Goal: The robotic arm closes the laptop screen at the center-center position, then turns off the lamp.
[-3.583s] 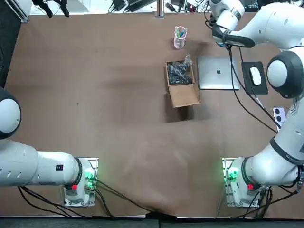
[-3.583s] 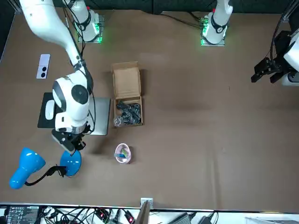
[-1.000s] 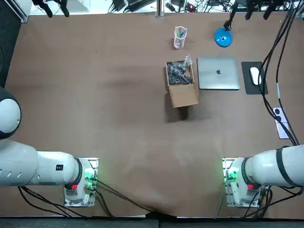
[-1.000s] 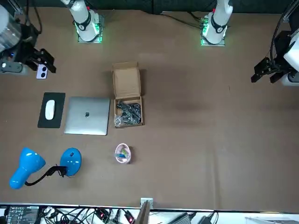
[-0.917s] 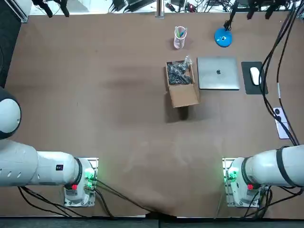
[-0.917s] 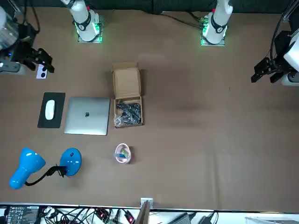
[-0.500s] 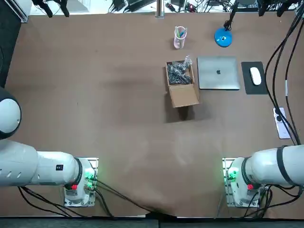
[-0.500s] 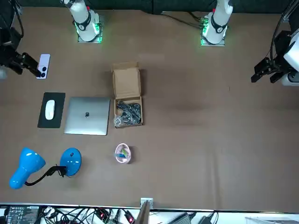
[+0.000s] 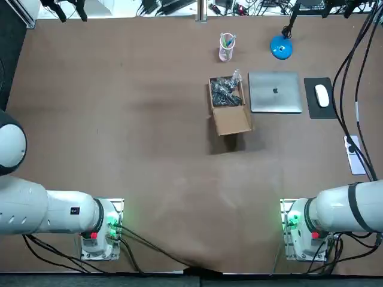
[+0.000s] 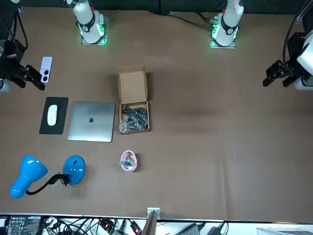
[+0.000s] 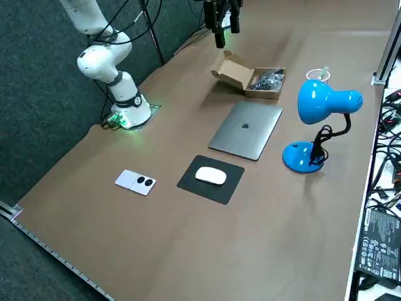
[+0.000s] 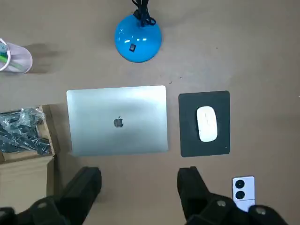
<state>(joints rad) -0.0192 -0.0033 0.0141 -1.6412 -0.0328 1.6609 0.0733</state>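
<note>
One end effector (image 12: pixel 138 182) high over table (image 12: pixel 262 47)

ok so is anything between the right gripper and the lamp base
Nothing visible. The right gripper hangs open above the table, and the wrist view sees the lamp base uncovered. The closed laptop lies flat beneath the path.

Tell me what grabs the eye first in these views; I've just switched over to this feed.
The bright blue lamp stands out at the far edge of the table, just beyond the silver laptop, which lies shut flat beside an open cardboard box. The right gripper hangs open and empty high above the table, looking down on the laptop, the lamp's base and the white mouse on its black pad.
</note>
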